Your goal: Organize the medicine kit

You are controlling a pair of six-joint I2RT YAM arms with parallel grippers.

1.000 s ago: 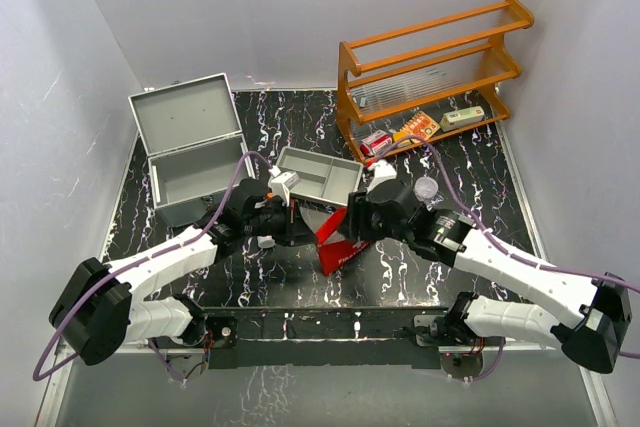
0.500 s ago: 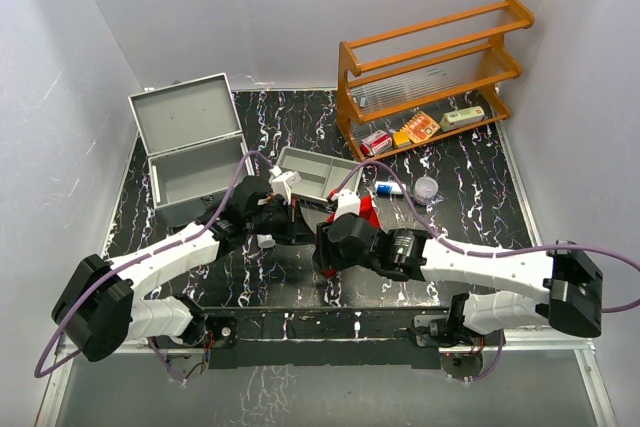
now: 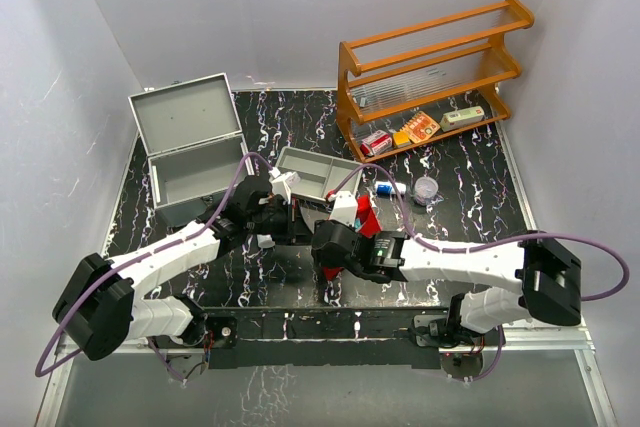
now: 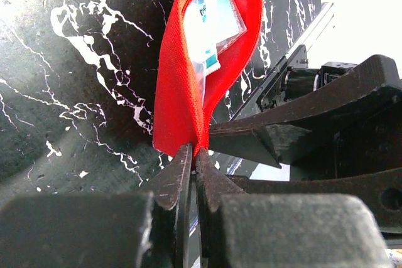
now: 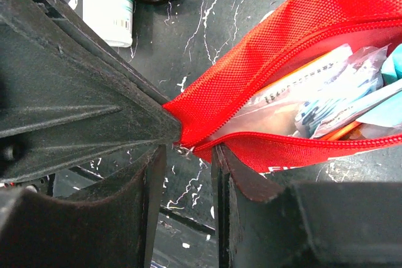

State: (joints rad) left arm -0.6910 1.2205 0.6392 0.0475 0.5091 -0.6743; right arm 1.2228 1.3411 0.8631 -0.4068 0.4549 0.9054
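Pouch point(image 3: 366, 215) clamped in your left gripper point(image 4: 193, 152); right gripper point(image 5: 196, 145) hold unclear; case point(image 3: 185, 115) sits far-left, nearer the left one.

Plain white walls point(image 3: 300, 7) enclose a black marbled tabletop point(image 3: 500, 187) bearing a wooden rack point(image 3: 435, 79).
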